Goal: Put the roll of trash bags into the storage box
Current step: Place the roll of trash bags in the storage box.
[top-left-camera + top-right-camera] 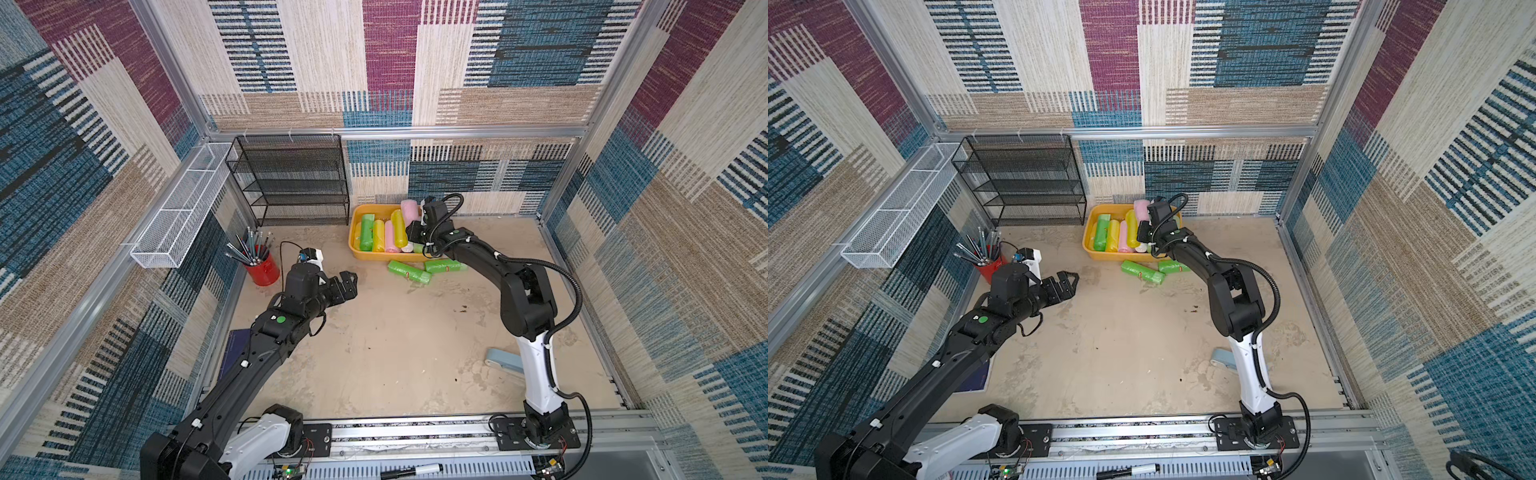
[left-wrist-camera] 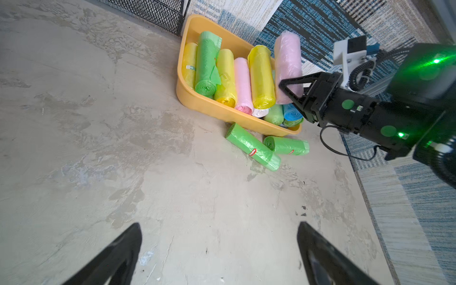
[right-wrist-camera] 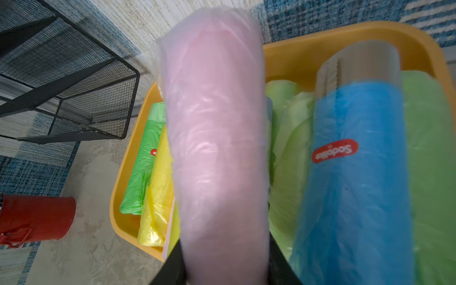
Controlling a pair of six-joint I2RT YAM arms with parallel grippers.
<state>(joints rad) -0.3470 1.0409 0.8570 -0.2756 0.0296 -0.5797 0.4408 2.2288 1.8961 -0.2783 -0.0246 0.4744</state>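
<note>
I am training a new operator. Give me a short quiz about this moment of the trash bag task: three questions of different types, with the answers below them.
1. True or false: the right gripper is shut on a pink roll and holds it above the storage box.
2. Choose one: what colour are the two rolls that lie on the table, outside the box? A) green B) blue C) pink
3. Fill in the missing word: the left gripper is ___ and holds nothing.

Key
1. True.
2. A.
3. open.
</note>
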